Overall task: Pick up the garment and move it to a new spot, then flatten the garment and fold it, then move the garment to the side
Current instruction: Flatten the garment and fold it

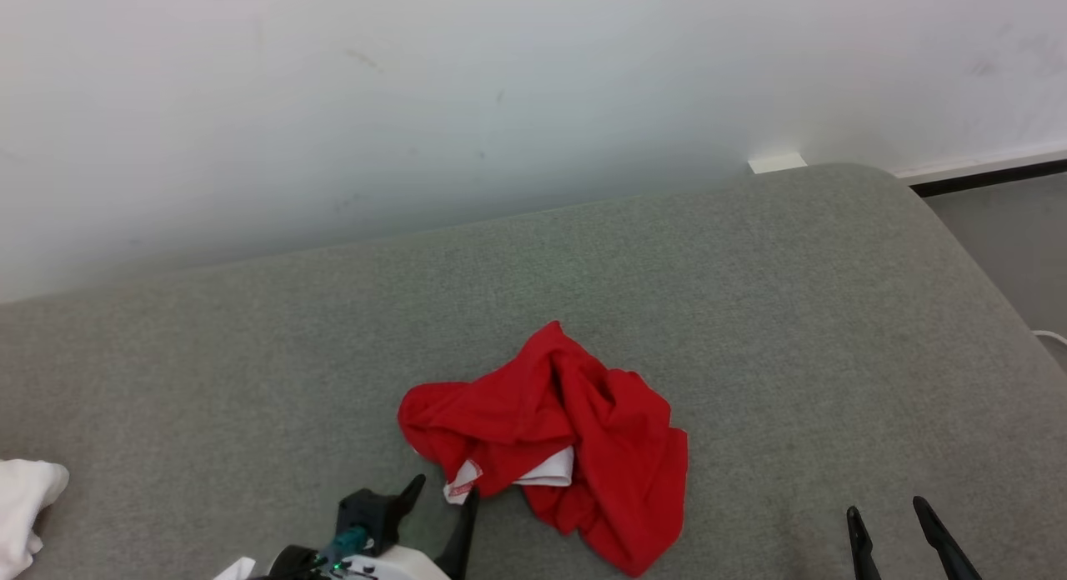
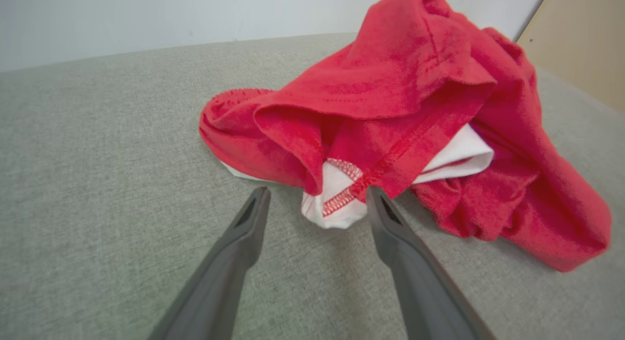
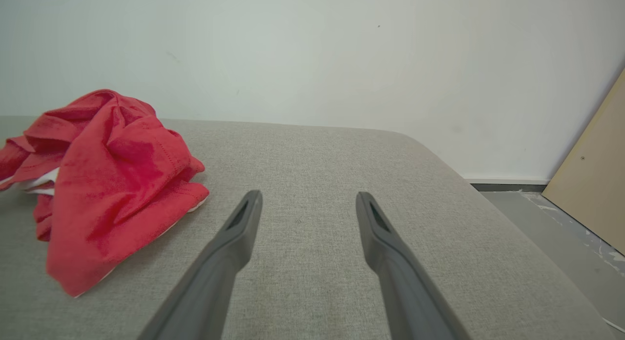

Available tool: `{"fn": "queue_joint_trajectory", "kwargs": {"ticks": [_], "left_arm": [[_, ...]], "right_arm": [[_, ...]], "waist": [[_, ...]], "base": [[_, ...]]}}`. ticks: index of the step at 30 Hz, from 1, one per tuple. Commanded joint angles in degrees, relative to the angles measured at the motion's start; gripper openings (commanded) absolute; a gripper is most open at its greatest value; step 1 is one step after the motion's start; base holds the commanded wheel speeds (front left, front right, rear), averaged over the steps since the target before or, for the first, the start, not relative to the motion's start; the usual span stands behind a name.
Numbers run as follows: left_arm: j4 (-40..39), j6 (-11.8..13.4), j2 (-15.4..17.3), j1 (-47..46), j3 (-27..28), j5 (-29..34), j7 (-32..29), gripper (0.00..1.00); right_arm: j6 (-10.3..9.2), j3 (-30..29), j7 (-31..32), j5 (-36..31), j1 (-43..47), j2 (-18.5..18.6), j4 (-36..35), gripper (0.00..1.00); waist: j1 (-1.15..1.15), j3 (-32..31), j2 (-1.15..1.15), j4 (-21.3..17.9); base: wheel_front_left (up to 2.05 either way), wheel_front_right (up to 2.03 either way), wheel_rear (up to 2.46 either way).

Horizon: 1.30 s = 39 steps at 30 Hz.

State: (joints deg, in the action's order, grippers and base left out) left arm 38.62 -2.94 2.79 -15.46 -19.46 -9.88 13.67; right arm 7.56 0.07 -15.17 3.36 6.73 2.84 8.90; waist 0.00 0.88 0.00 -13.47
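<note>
The garment is a crumpled red cloth with a white inner layer, lying in a heap on the grey padded surface. My left gripper is open at the heap's near-left edge. In the left wrist view a white hem corner of the garment lies right at the tips of the left gripper, between the two spread fingers. My right gripper stands open at the lower right, well clear of the cloth. From the right wrist the garment lies to the left of the right gripper.
A white cloth lies at the surface's left edge. The white wall runs along the back. The surface's rounded right edge drops to grey floor, and a tan board leans against the wall there.
</note>
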Motion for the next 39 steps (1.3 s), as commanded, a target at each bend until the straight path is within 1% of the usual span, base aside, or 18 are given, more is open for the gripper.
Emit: {"fn": "queue_joint_trajectory", "kwargs": {"ticks": [1, 4, 7, 8, 9, 10, 13, 17, 21, 26, 31, 34, 39], "left_arm": [[1.01, 0.61, 0.23, -1.07, 0.00, -0.96, -0.20, 1.00], [4.15, 1.68, 0.21, -3.16, -0.44, -2.28, 0.06, 1.00], [6.89, 1.60, 0.22, -4.80, -0.79, -4.48, 0.39, 1.00], [7.78, 1.72, 0.22, -5.33, -0.85, -4.88, 0.48, 0.94], [8.65, 1.80, 0.20, -5.83, -0.97, -5.54, 0.55, 0.42], [9.47, 1.73, 0.21, -6.25, -1.14, -6.10, 0.49, 0.00], [10.26, 1.51, 0.25, -7.39, -0.54, -9.20, 0.73, 0.00], [8.24, 0.34, 0.23, -9.51, 0.52, -13.86, 0.94, 0.00], [2.82, -1.29, 0.23, -12.80, 2.14, -19.29, -0.60, 0.00], [-6.42, -1.74, 0.81, -18.73, 4.62, -23.23, -5.69, 0.00], [-14.39, -0.49, 1.50, -24.79, 6.54, -25.95, -11.63, 0.00], [-17.72, 0.79, 3.15, -28.25, 6.91, -25.04, -14.22, 0.00], [-20.41, 2.52, 6.09, -32.67, 7.15, -23.14, -16.65, 0.00]], "right_arm": [[-0.15, 0.14, 0.04, 0.38, -0.68, 0.11, -0.02, 1.00], [-0.15, 0.09, 0.04, 0.77, -0.80, 0.10, -0.04, 1.00], [-0.15, 0.26, 0.04, 0.81, -1.00, 0.10, -0.06, 1.00], [-0.15, 0.13, 0.04, 0.77, -1.06, 0.11, 0.00, 1.00], [-0.15, -0.02, 0.04, 0.75, -1.15, 0.11, 0.06, 1.00], [-0.15, -0.15, 0.04, 0.79, -1.27, 0.11, 0.11, 1.00], [-0.15, -0.36, 0.04, 0.83, -1.41, 0.11, 0.16, 1.00], [-0.15, -1.02, 0.05, 0.63, -0.62, 0.11, 0.21, 1.00], [-0.15, -1.24, 0.05, 0.48, 0.06, 0.11, 0.25, 1.00], [-0.15, -0.77, 0.04, 0.67, -0.25, 0.11, 0.28, 1.00], [-0.15, -0.03, 0.04, 0.97, -0.97, 0.11, 0.66, 1.00], [-0.15, 0.31, 0.04, 1.04, -1.27, 0.11, 0.88, 1.00], [-0.15, 0.38, 0.04, 1.22, -1.13, 0.11, 0.88, 1.00]], "waist": [[0.00, 0.55, 0.00, -0.91], [0.00, 1.17, 0.00, -1.83], [0.00, 1.86, 0.00, -2.52], [0.00, 2.03, 0.00, -2.71], [0.00, 2.14, 0.00, -2.86], [0.00, 2.20, 0.00, -2.99], [0.00, 2.12, 0.00, -3.19], [0.00, 1.49, 0.00, -2.82], [0.00, 0.57, 0.00, -1.87], [0.00, -0.06, 0.00, -0.91], [0.00, -0.50, 0.00, -1.03], [0.00, -0.79, 0.00, -1.59], [0.00, -1.14, 0.00, -2.50]], "base": [[0.00, 0.00, 0.00], [0.00, 0.00, 0.00], [0.00, 0.00, 0.00], [0.00, 0.00, 0.00], [0.00, 0.00, 0.00], [0.00, 0.00, 0.00], [0.00, 0.00, 0.00], [0.00, 0.00, 0.00], [0.00, 0.00, 0.00], [0.00, 0.00, 0.00], [0.00, 0.00, 0.00], [0.00, 0.00, 0.00], [0.00, 0.00, 0.00]]}}
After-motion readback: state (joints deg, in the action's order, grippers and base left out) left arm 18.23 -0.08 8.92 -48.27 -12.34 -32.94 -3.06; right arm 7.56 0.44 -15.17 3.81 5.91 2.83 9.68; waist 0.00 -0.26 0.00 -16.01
